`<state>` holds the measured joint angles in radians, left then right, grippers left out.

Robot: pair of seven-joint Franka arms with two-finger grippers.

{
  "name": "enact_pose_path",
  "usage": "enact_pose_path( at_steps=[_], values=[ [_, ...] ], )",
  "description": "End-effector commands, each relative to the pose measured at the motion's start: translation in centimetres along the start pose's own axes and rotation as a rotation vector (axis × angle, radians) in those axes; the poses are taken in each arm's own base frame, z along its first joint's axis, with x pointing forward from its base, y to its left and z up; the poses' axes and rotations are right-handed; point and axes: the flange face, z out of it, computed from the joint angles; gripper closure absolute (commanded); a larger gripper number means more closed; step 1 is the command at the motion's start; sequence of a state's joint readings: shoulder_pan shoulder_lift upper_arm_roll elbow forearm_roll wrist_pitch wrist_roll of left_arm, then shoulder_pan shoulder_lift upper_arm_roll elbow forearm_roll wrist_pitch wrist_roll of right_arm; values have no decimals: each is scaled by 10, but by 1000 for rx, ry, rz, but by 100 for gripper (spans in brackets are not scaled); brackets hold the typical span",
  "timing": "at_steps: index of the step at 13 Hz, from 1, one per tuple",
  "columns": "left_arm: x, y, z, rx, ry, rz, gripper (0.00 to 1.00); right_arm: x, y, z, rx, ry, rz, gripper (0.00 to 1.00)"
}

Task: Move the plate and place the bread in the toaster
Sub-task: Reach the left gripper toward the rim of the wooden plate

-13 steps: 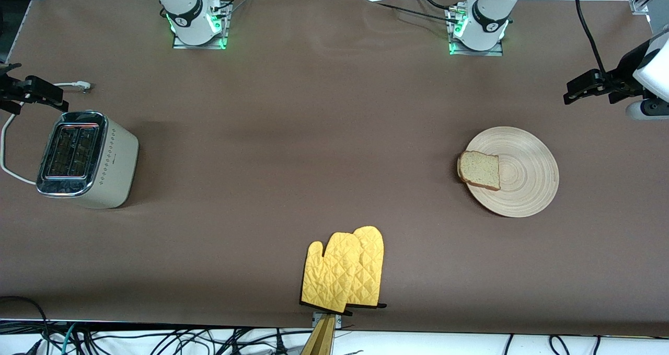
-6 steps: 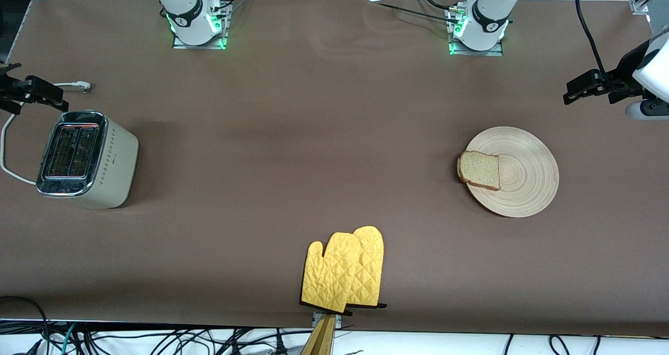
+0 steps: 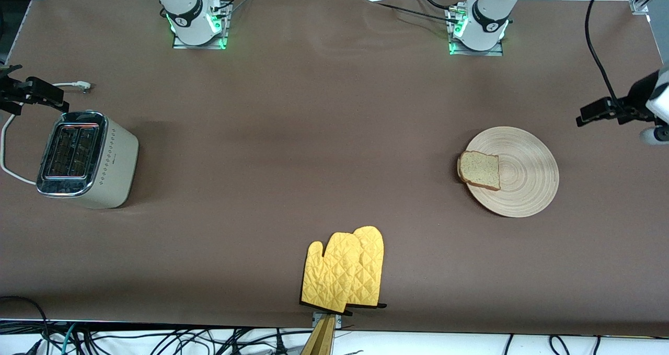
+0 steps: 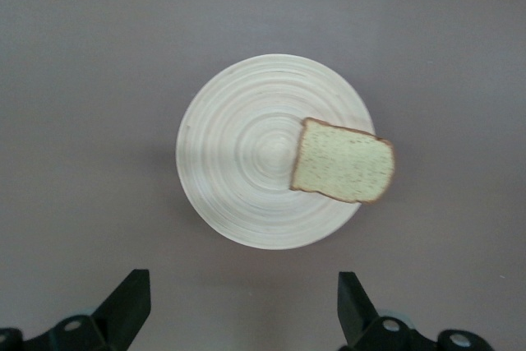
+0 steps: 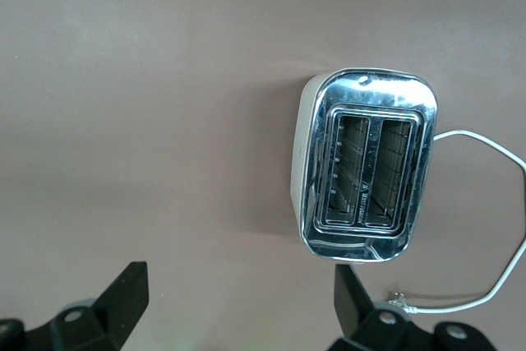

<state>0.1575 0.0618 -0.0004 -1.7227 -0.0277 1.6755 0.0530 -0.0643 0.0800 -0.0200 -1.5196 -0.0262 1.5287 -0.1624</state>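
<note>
Two robot arms hang over a brown table (image 3: 324,135). Below the right gripper (image 5: 238,302), whose fingers are spread wide and empty, stands the cream toaster (image 3: 86,159) with its white cord (image 5: 485,277), both slots bare. Below the left gripper (image 4: 242,306), likewise spread and empty, lies the round wooden plate (image 4: 238,154). The bread (image 4: 343,161) rests on the plate's rim, overhanging it. Yellow oven mitts (image 3: 344,268) lie well apart from both grippers.

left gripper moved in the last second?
Yes. The left gripper, open, shifted toward the left arm's end of the table, sitting lower in the front view against the unmoved round light-wood plate.
</note>
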Motion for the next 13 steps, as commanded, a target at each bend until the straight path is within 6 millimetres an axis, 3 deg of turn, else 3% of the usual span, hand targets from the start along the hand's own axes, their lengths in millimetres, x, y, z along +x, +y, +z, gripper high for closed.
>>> enact_pose_path(
  at_steps=[1,2,5,6,11,13],
  values=[
    [16,-57,45,2,-11,14,0,1,2,-6,-6,-2,8,0],
    [19,-82,65,-32,-12,16,0,1,2,-6,-6,-2,8,0],
    [27,-171,148,-254,-56,37,0,1,2,-6,-5,-4,8,0],
    [27,-188,170,-290,-67,51,0,1,2,-6,-4,-2,8,0],
    [53,-224,252,-442,-65,208,0,1,2,-6,-4,-3,8,0],
    [57,-231,274,-563,-65,193,0,1,2,-6,-4,-2,8,0]
  ],
)
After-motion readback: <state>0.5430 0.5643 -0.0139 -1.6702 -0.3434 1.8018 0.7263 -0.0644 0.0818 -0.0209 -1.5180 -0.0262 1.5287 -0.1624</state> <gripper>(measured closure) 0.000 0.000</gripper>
